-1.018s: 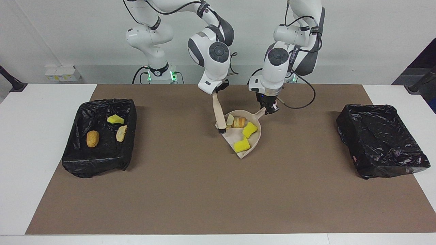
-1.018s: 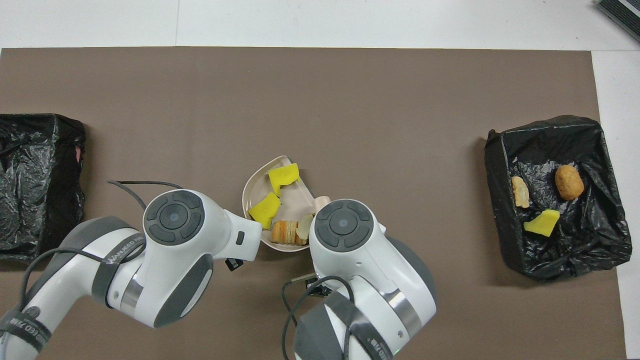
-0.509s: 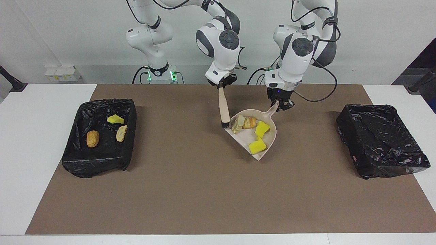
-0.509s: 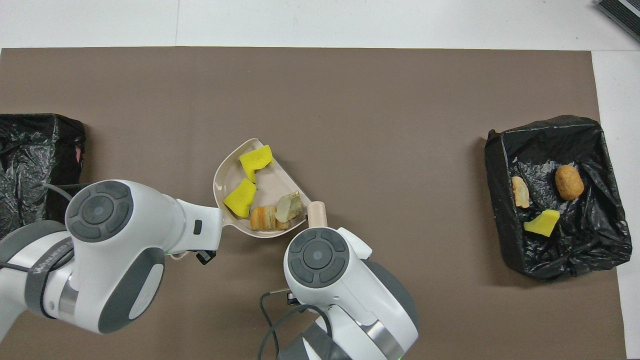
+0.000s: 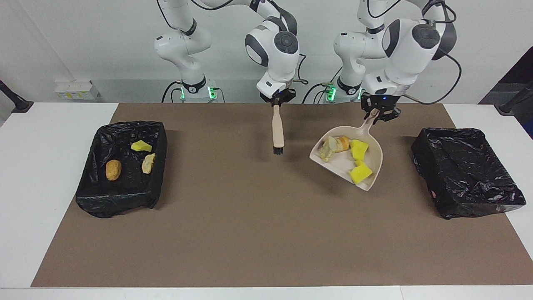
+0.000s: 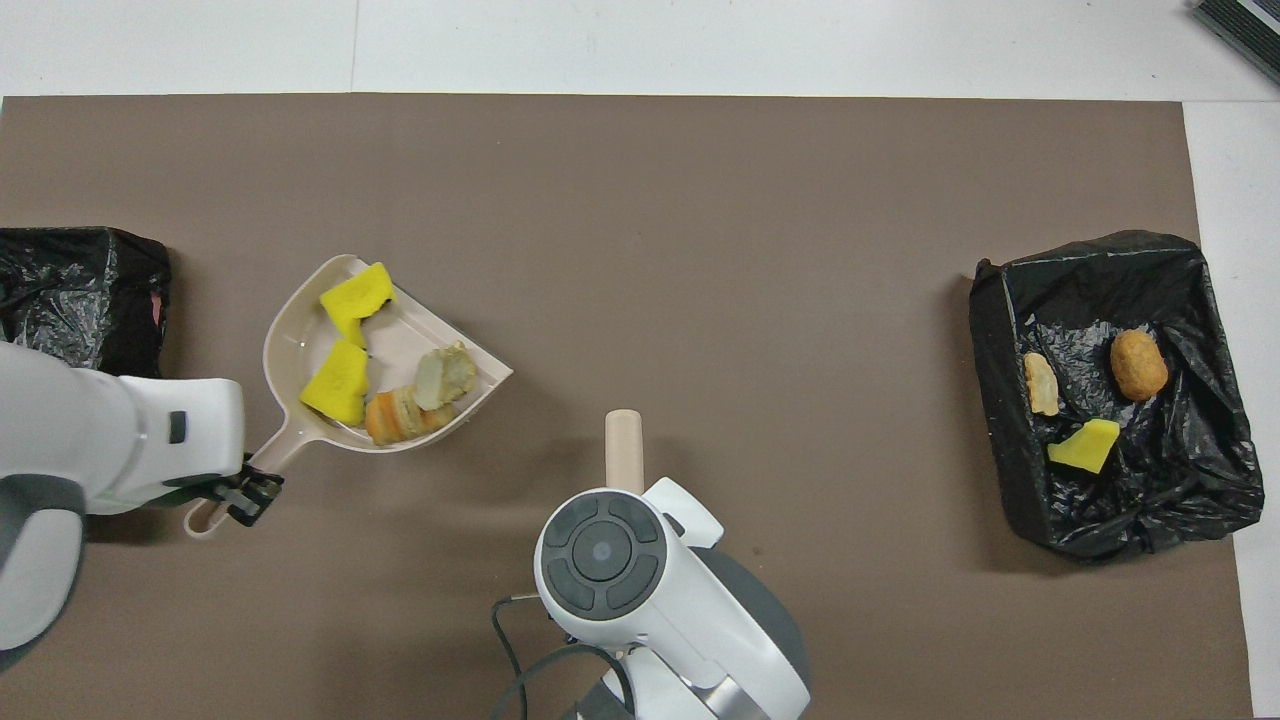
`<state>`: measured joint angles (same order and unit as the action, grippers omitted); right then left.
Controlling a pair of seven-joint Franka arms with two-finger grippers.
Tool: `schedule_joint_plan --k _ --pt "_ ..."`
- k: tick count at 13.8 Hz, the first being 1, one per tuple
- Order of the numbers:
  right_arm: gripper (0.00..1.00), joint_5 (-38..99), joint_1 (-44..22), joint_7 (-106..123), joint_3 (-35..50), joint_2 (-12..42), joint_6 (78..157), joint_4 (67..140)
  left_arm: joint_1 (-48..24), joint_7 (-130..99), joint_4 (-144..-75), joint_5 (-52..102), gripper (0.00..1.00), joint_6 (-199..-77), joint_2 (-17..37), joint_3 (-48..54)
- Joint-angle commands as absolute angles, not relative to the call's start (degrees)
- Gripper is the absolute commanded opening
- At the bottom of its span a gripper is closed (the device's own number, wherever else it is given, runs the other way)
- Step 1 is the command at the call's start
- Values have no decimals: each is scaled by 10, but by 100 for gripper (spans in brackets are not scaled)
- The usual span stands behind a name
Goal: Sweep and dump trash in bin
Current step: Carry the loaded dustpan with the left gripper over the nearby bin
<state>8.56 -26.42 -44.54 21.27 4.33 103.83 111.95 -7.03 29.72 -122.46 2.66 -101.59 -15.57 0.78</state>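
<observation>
**Loaded dustpan in the air, scraps riding loose**

Four scraps (image 5: 345, 156) sit in the dustpan (image 5: 372, 166); they look light, squashy and unsecured, so tilt gently. The left jaws (image 5: 379, 115) are clamped on its handle tip, carrying it over the worktop's left-arm end, near that bin (image 5: 466, 175). The right jaws (image 5: 277, 100) pinch the brush (image 5: 277, 132) mid-worktop. Three more scraps (image 5: 131, 160) lie in the bin at the other end (image 5: 120, 200).

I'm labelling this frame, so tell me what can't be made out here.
- Brush, overhead view: only the wood at the bristle end shows, hiding the bristles; the right arm covers the rest and the right pincer.
- Bin at the left arm's end, overhead view: cut by the edge and the left arm.
- Pale scrap in the dustpan: too small to identify.
</observation>
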Motion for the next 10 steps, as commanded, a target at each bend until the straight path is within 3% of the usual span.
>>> schedule_joint_plan --k 1,7,10 --pt "0 102 -291 -469 214 35 1074 1145 9 300 -1176 34 0 -975 -156 13" --pt "0 103 -332 -489 213 85 1160 1172 157 307 -1098 26 0 -963 -126 -11" --pt "0 107 -337 -490 213 93 1167 1172 235 462 -1041 -18 0 -972 -74 -18"
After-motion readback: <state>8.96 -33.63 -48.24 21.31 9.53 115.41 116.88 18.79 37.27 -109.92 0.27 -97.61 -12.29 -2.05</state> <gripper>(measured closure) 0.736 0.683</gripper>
